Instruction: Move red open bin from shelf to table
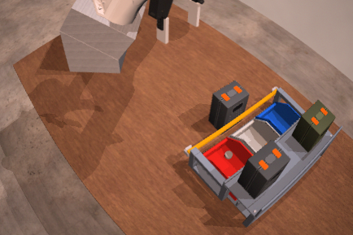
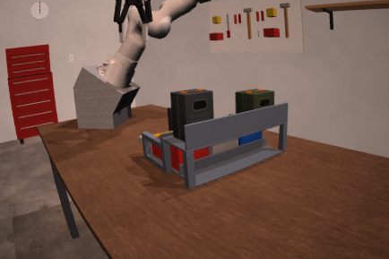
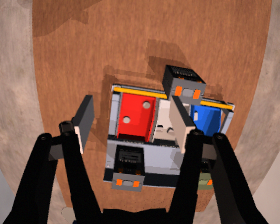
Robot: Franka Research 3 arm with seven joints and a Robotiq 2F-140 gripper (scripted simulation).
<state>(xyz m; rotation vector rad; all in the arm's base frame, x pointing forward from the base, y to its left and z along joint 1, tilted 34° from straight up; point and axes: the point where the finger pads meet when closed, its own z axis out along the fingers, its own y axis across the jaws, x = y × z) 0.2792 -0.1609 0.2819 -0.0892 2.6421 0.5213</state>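
Nearest in the exterior view: shelf (image 2: 233,129), a low grey frame w/ a tall back panel, standing on the table (image 2: 278,209). Red bin (image 1: 228,158) sits at one end of it, white bin (image 1: 257,133) in the middle, blue bin (image 1: 277,115) at the far end; a yellow bar (image 1: 232,124) runs along their open fronts. Two small grey parts lie in the red bin. Dark case (image 1: 263,168) stands on the shelf just beside the red bin, green case (image 1: 314,124) by the blue one; another dark case (image 1: 228,104) stands on the table just outside the bar.

Farther back & high up: gripper (image 2: 133,33), fingers about half spread, nothing between them, well apart from the shelf, near the arm's grey base block (image 2: 96,101).

Key relation: red bin lies below & ahead of the gripper, wrist view looks straight down on it. Its long axis runs front-to-back, across the bar. Judgement: approach likely needs to clear the bar & the dark case crowding that end.
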